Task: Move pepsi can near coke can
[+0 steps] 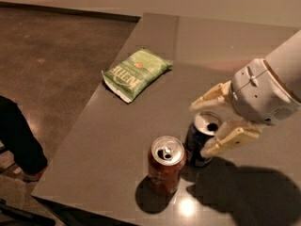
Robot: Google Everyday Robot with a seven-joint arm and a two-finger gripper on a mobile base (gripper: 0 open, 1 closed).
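Observation:
The dark blue pepsi can [194, 144] stands upright on the grey table [141, 126], right beside the red-brown coke can [165, 165] and almost touching it. My gripper [198, 130] comes in from the right. Its two cream fingers sit on either side of the pepsi can and are open around it near the top. The coke can stands upright near the table's front edge, with its silver top and pull tab showing.
A green chip bag [135, 73] lies flat on the table, back left of the cans. The table's left edge [70, 140] drops to a brown floor. A person's dark leg and shoe [19, 145] stand at the far left.

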